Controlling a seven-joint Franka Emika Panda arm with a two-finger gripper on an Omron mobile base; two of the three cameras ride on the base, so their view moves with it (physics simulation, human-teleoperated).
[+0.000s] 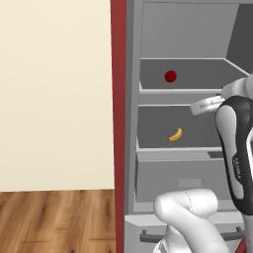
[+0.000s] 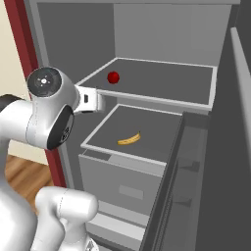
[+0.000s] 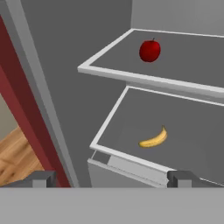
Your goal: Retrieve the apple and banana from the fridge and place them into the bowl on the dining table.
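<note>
Gripper spread wide, empty, before the fridge; apple shelved above banana

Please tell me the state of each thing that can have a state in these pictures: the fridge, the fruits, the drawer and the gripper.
fridge: door open, inside shelves visible.
apple: resting on the upper shelf, not held.
banana: lying flat on the lower shelf, not held.
drawer: closed, below the lower shelf.
gripper: open, empty, in front of the shelves, touching nothing.
</note>
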